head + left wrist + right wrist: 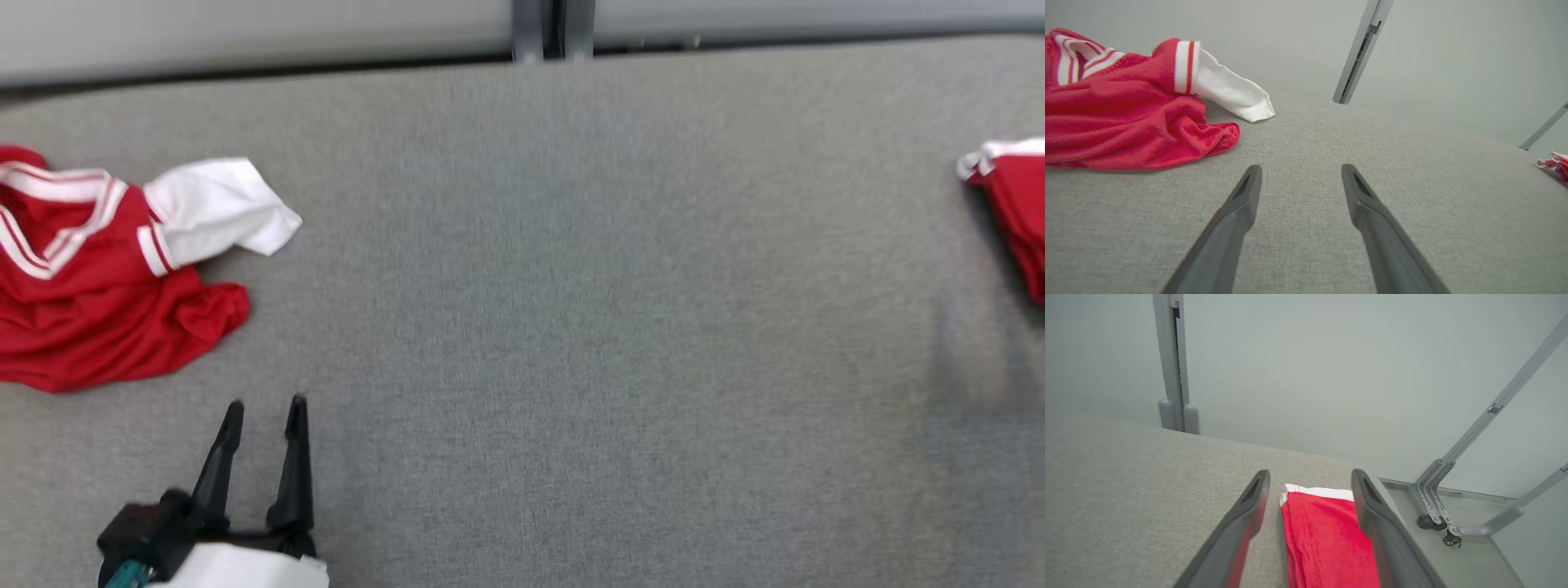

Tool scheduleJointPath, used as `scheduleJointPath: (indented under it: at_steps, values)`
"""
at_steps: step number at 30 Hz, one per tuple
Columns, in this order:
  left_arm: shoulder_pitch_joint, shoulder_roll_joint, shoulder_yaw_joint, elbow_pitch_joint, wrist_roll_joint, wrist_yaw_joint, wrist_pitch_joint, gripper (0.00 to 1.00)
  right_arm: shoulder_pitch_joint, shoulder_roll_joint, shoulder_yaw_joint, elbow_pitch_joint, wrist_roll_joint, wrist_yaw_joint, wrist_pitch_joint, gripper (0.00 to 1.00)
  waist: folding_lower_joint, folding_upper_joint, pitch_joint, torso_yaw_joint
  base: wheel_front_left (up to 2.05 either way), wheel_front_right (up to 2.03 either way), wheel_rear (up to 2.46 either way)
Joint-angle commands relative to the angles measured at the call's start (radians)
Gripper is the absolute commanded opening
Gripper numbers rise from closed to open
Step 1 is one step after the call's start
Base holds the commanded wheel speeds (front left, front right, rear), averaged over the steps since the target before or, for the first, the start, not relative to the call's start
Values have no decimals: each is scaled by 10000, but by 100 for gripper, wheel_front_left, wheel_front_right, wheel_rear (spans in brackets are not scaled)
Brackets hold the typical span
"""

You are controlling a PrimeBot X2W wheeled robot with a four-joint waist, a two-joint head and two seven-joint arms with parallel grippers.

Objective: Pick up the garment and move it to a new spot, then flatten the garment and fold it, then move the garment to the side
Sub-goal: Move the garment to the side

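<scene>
Crumpled garment: the crumpled garment (106, 278), red with a white sleeve and striped trim, is lying in a heap at the left of the grey counter (571, 286), not yet flattened.
Folded garment: a folded garment (1016, 212), red with a white edge, is sitting at the counter's far right edge.
Left pincer: the left pincer (266, 403) is gaping, released and empty, near the heap but apart from it.
Right pincer: the right pincer (1310, 473) is spread wide over the folded piece, clutching nothing; it is not touching the cloth.
Progress: by my reading, one piece is looking finished and set aside. For the heap, lifting, moving, flattening and folding are all waiting.
</scene>
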Motion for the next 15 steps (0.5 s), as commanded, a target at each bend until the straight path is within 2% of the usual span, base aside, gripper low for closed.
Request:
scheduleJointPath:
  at_steps: [1,6,10,15]
  values:
    - [348,27,158,16,-108,110,-1,100,837,535,171,-289,-77,-3,-515,100,-1,0,-1574,-42,0,0,0]
    - [1201,25,354,101,-186,241,1,100,3017,2057,545,-581,-586,-3,-2147,100,-1,0,-2597,-31,0,0,0]
    - [1563,33,280,220,-89,189,-1,100,4406,3388,401,-731,-783,-3,-2579,100,-1,0,-3040,162,0,0,0]
    - [1889,26,331,271,-200,236,-1,100,5668,4082,368,-1776,-921,-3,-2613,100,-1,0,-3311,167,0,0,0]
